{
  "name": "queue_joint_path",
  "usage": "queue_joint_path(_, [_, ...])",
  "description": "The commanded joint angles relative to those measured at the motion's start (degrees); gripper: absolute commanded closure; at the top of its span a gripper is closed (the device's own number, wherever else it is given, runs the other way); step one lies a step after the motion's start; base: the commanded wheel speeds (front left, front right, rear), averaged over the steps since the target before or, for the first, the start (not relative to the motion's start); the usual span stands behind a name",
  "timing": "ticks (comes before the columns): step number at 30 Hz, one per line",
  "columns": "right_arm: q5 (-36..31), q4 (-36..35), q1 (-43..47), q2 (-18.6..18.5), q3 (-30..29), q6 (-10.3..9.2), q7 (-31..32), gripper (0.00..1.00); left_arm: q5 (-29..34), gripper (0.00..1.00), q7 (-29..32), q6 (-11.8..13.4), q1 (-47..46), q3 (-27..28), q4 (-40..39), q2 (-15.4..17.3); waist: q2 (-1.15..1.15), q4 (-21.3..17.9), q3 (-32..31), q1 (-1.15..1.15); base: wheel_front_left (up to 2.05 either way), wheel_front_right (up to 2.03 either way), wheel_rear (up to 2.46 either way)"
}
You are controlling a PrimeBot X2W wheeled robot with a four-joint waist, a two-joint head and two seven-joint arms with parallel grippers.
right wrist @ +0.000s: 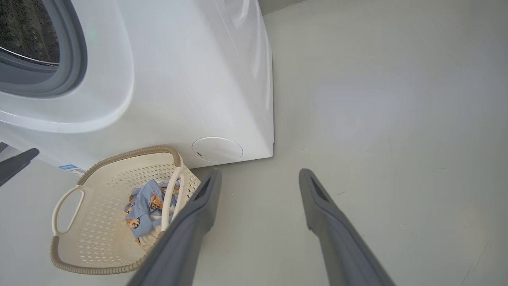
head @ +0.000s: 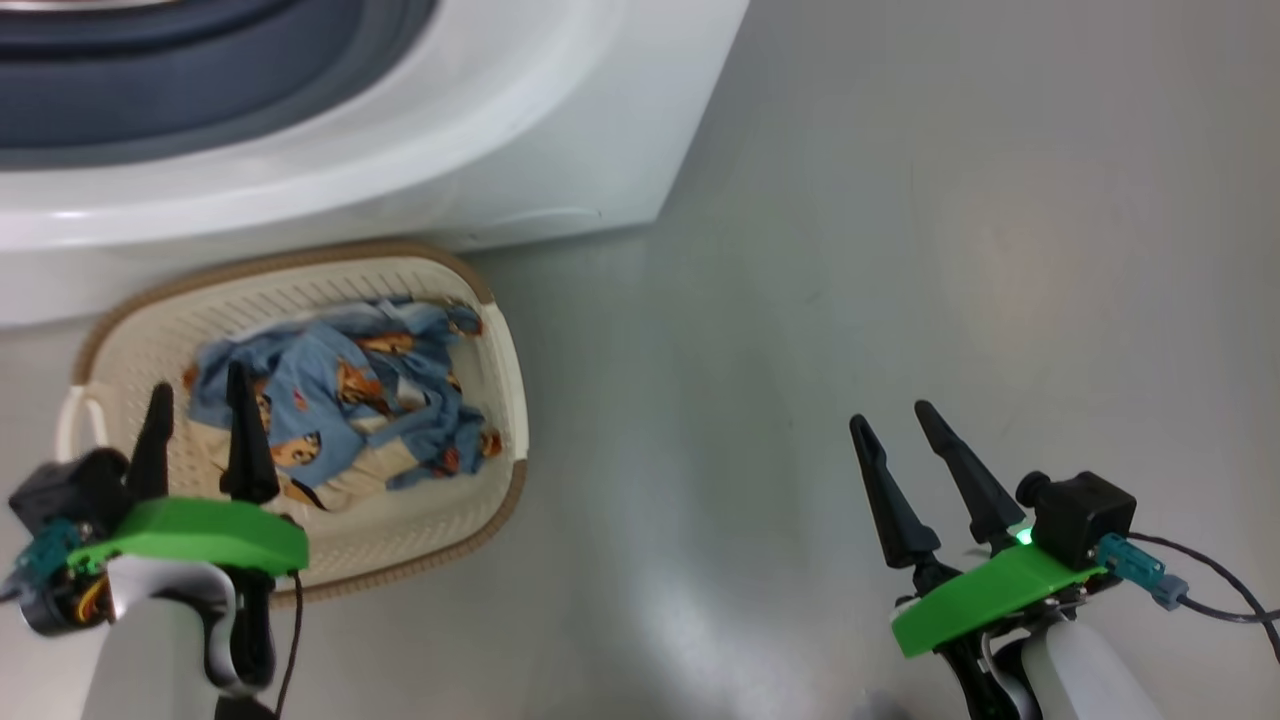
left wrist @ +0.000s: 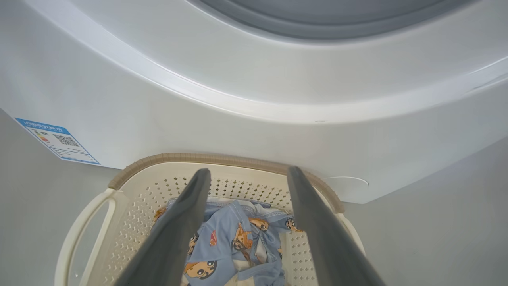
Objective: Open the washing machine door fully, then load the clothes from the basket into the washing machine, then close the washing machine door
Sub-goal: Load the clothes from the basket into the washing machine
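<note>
The white washing machine (head: 520, 130) stands at the top left, its grey-blue seal (head: 150, 90) uncovered; the steel drum (right wrist: 27, 31) shows through the opening. The washing machine door is out of view. The cream basket (head: 505, 400) with a brown rim sits on the floor against the machine's front. In it lie the clothes (head: 340, 395), light blue with orange-brown cartoon prints, over a cream piece. My left gripper (head: 198, 385) hangs open above the basket's near left part, empty; its view looks down on the clothes (left wrist: 234, 238). My right gripper (head: 890, 417) is open over bare floor, right of the basket.
Grey floor (head: 900, 250) spreads to the right of the machine and basket. A blue label sticker (left wrist: 59, 141) sits low on the machine's front, and a round white cover (right wrist: 217, 149) near its lower corner. A cable (head: 1220, 590) trails from my right wrist.
</note>
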Motion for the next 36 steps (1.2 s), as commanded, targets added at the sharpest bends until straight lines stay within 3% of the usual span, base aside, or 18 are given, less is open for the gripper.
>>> queue_joint_path(1, [0.3,-1.3,-0.1,0.4,1.4,0.09,-0.3,0.00,1.1,0.00,-0.4,-0.2,-0.5,1.9,-0.2,1.0,0.00,-1.5,4.5,-0.01,0.00,0.00,0.00])
queue_joint_path(7, [0.1,-1.8,-1.7,0.9,1.9,0.09,-0.3,0.00,3.9,0.00,-0.4,-0.8,-5.2,2.9,4.1,1.6,0.00,-1.8,8.9,-0.01,0.00,0.00,0.00])
queue_joint_path(19, [1.1,-2.1,-4.3,1.9,4.2,0.09,-0.3,0.00,5.9,0.00,-0.4,-1.0,-14.8,3.1,17.5,7.3,0.00,-4.3,17.1,-0.01,0.00,0.00,0.00])
queue_joint_path(36, [5.1,-3.0,-4.3,2.2,6.6,0.09,-0.3,0.00,7.1,0.00,-0.4,0.3,-23.8,3.5,32.8,12.9,0.00,-7.5,23.4,-0.01,0.00,0.00,0.00])
